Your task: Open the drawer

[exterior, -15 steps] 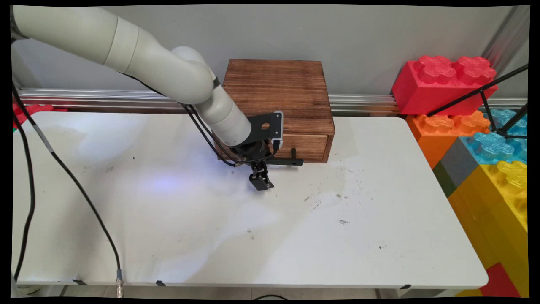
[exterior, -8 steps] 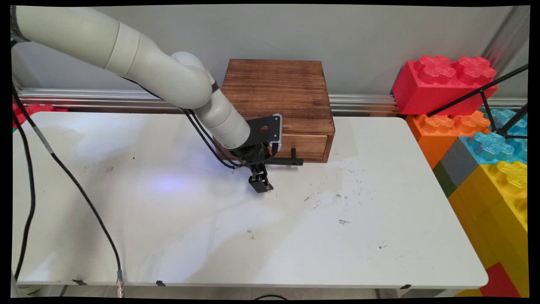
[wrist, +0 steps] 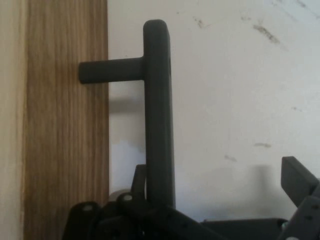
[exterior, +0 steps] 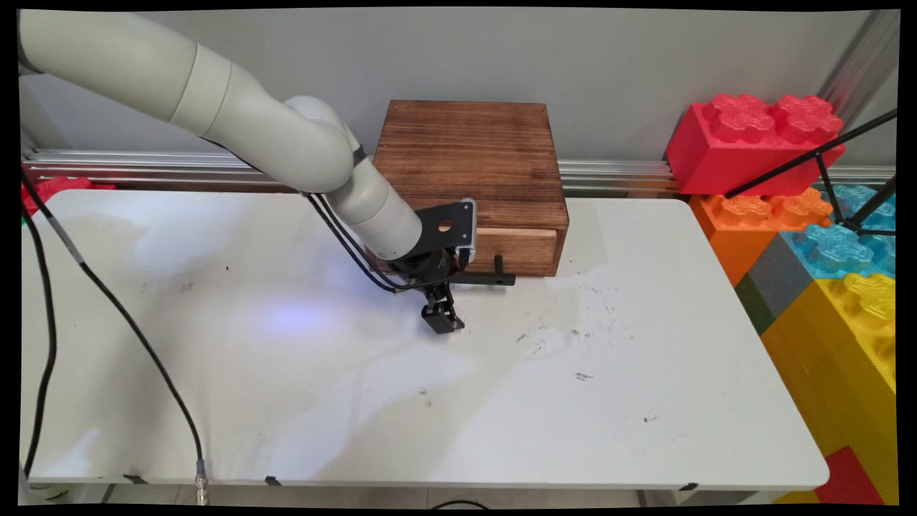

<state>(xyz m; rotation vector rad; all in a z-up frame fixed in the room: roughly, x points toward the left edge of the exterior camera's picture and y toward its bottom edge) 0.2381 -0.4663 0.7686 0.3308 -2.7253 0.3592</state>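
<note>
Handle [wrist: 159, 115] by gripper [wrist: 215, 200], w/ fingers apart.

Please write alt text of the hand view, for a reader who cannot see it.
A dark bar handle stands out on a short post from a wooden drawer front at the left, above a white table. The robot's black hand rises from the bottom edge, open, one finger beside the handle and the other far right.

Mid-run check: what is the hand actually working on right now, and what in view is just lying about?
In hand:
- hand, open
- black handle, its bar lying between the fingers
- drawer that carries the handle
- wooden box housing the drawer

Lying about:
- big toy bricks, right of the white table
- black tripod legs
- hanging cables
</note>
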